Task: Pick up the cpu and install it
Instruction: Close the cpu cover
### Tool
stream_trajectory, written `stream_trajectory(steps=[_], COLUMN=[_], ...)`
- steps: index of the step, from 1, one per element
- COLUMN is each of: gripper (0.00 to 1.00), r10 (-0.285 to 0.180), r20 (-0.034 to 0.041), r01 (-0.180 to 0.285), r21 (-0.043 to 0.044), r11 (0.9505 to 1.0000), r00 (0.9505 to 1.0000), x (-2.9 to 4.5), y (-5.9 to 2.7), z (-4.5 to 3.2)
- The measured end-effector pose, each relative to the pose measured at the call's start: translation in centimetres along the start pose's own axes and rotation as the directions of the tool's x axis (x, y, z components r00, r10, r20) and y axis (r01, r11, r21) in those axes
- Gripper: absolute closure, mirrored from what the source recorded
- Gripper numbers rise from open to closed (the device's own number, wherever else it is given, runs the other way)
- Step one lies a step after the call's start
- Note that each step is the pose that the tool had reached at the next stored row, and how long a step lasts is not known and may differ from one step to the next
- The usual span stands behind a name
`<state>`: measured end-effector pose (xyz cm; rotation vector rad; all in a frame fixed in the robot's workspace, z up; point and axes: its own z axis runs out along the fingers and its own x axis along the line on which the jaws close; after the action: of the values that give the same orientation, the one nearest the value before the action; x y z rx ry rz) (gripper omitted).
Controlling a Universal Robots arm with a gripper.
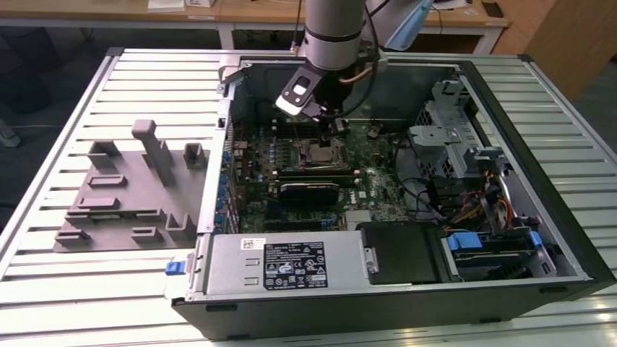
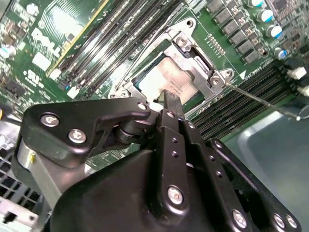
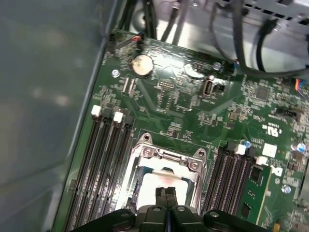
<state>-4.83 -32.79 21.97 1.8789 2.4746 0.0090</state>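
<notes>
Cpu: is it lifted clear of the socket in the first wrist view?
No, the cpu lies flat inside the socket frame, beneath the shut gripper.

The arm (image 1: 333, 32) hangs straight down, wrist vertical and gripper (image 1: 337, 129) pointing downward. In the first wrist view its two slim black fingers (image 3: 162, 194) lie pressed together, tip against tip.

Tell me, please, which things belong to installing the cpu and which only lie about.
Belong to the job: small square cpu with silvery metal top, lying in its socket; silver metal socket frame; black gripper, shut above the cpu.
Lying about: grey plastic fixture pieces on the slatted table; black rectangular heatsink block; silver power supply box.
</notes>
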Motion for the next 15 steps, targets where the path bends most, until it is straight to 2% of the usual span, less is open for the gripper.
stream_trajectory(steps=[4,7,11,15], gripper=[0.89,0.89,0.89,0.89], r10=[-0.055,-0.097,-0.157,-0.215], r20=[-0.0013,-0.0023,-0.0037,-0.0049], r01=[0.055,0.097,0.157,0.215], r21=[-0.0013,-0.0024,-0.0041,-0.0057], r11=[0.9985,0.9953,0.9876,0.9766], r00=[0.9985,0.9953,0.9876,0.9766], x=[0.0,0.0,0.0,0.0], y=[0.0,0.0,0.0,0.0], z=[0.0,0.0,0.0,0.0])
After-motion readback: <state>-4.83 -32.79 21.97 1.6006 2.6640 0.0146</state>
